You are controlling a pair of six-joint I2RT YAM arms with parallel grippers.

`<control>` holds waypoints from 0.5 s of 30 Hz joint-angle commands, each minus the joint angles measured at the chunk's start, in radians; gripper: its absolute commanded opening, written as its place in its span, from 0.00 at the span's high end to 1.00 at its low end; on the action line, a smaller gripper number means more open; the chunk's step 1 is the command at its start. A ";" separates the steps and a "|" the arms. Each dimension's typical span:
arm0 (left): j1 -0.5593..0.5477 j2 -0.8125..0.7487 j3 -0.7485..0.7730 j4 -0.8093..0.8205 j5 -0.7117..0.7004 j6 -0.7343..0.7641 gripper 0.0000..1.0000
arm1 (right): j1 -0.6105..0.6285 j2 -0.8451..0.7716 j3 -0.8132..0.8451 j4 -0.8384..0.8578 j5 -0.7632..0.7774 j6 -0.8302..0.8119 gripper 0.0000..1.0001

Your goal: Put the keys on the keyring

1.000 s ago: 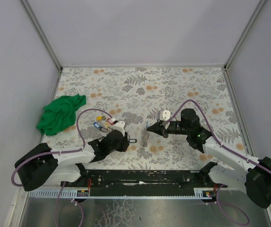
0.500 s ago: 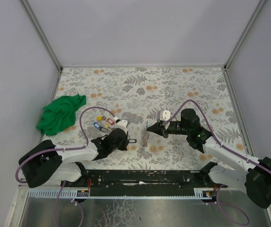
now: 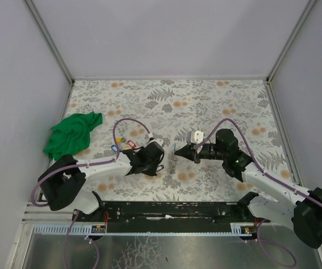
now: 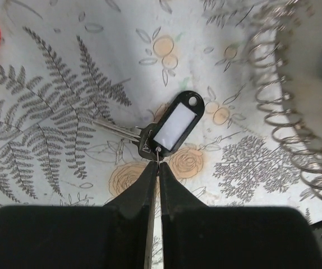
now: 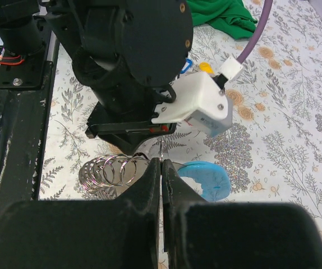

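The black-tagged key (image 4: 175, 126) lies flat on the table (image 3: 217, 106), just left of the keyring (image 4: 287, 106), a coil of wire loops with a light-blue piece (image 5: 206, 179) at its far end. The other keys (image 3: 123, 144) sit in a cluster well to the left. The left gripper (image 4: 156, 162) is pinched tight on the tiny link joining key and tag. We judge that a thin purchase: the key could swing or slip out on lifting. The right gripper (image 5: 161, 165), fingers pressed together, seems to hold a wire of the coil. With both arms this near, a bump could knock the coil free.
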 commanded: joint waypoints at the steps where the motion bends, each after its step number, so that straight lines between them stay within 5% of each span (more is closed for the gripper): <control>1: 0.009 0.044 0.072 -0.175 0.054 0.000 1.00 | -0.004 -0.026 0.009 0.073 -0.020 0.007 1.00; 10: 0.028 0.092 0.124 -0.224 0.046 0.010 0.90 | -0.004 -0.024 0.009 0.072 -0.021 0.007 1.00; 15: 0.027 -0.032 0.026 -0.117 0.020 -0.049 0.81 | -0.003 -0.024 0.007 0.074 -0.021 0.007 1.00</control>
